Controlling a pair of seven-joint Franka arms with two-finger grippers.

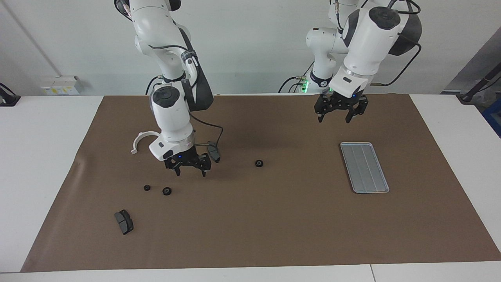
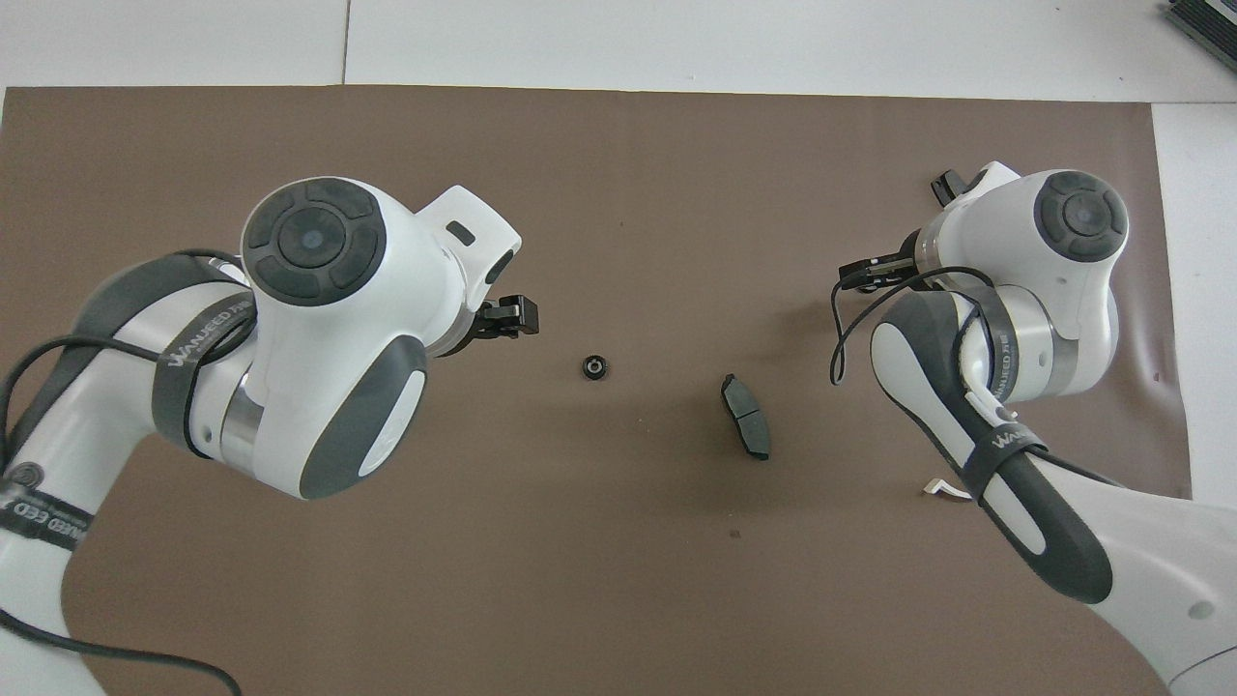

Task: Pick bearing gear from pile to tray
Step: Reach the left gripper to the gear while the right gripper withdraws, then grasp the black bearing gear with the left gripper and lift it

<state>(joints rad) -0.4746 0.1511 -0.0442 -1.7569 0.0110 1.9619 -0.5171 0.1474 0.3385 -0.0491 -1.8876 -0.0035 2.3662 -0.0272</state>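
Observation:
One black bearing gear lies alone on the brown mat mid-table; it also shows in the overhead view. Two more gears lie in the pile toward the right arm's end. My right gripper is open and empty, low over the mat between those gears and a dark grey pad. My left gripper is open and empty, up in the air over the mat beside the silver tray. The tray holds nothing. In the overhead view the left arm hides the tray.
A white half-ring bracket lies nearer to the robots than the two gears. A second grey pad lies farthest from the robots in the pile. The right arm hides the two gears in the overhead view.

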